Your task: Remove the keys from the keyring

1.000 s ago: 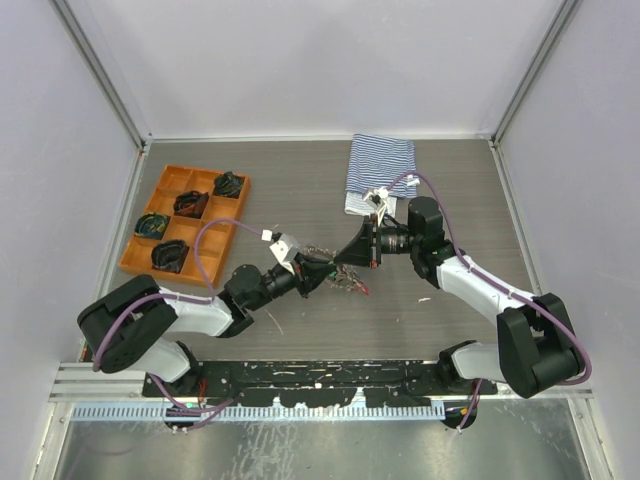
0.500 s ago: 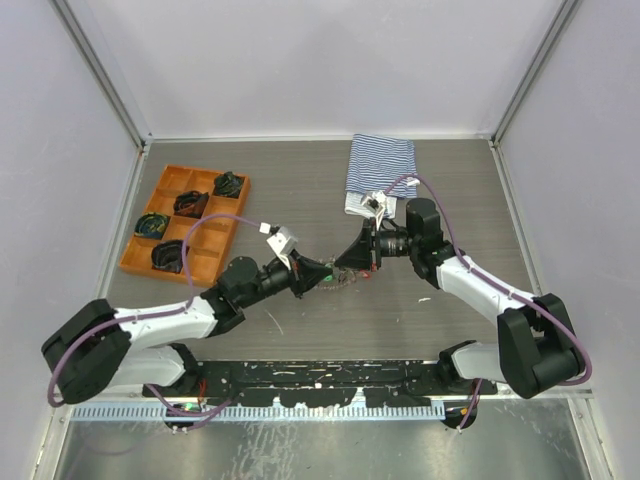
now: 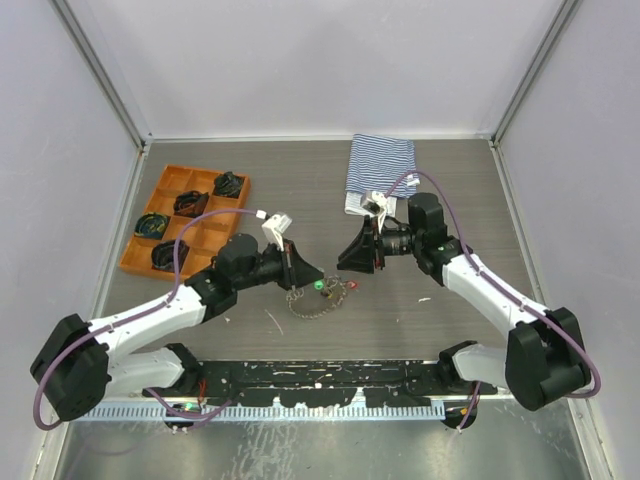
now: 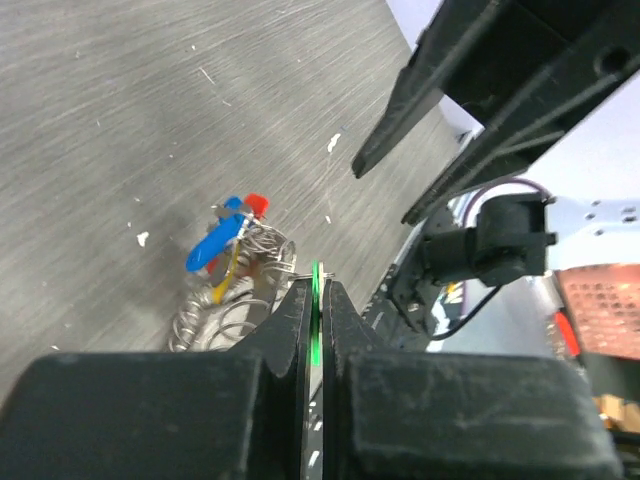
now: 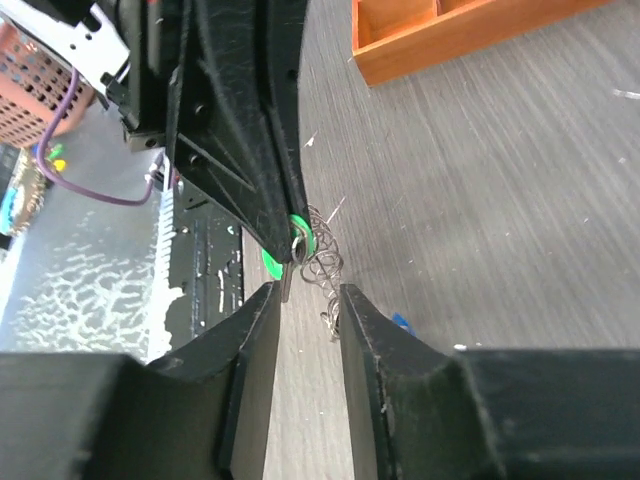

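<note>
green key (image 4: 316, 312) mostly hidden inside left tool (image 4: 318, 287) pinch, keyring coil (image 4: 218, 322) partly behind the tool's body

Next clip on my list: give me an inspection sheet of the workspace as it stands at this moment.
Surface: grey wood-grain table, a few pale specks.
Job's things: keyring chain coiled below the left fingertips; green key pinched; blue key and red key at the coil.
Clutter: orange tray with dark bundles; striped cloth at the far edge.
Grippers: left gripper shut on the green key; right gripper open, holding nothing.
Cables: purple cables loop over both arms.
Surroundings: pale enclosure walls.
</note>
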